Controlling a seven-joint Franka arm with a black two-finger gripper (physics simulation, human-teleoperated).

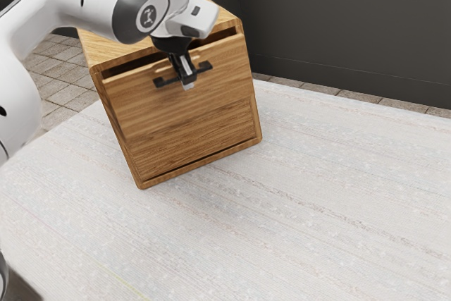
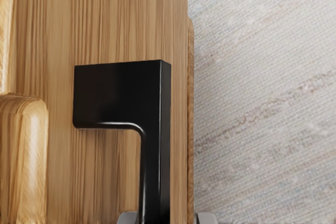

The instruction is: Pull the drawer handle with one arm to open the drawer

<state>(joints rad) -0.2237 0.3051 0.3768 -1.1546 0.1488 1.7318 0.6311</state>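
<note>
While the gripper [image 1: 187, 82] clasps the black handle [image 1: 165, 80], the drawer [image 1: 183, 128] looks only slightly open; most pulling remains.

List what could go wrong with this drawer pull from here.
1. The gripper is at the thin black handle; an off-axis pull might slip it off the bar.
2. The cabinet stands skewed on the table with no visible brace; it may slide along rather than release the drawer.
3. A slanted pull could jam the drawer.
</note>
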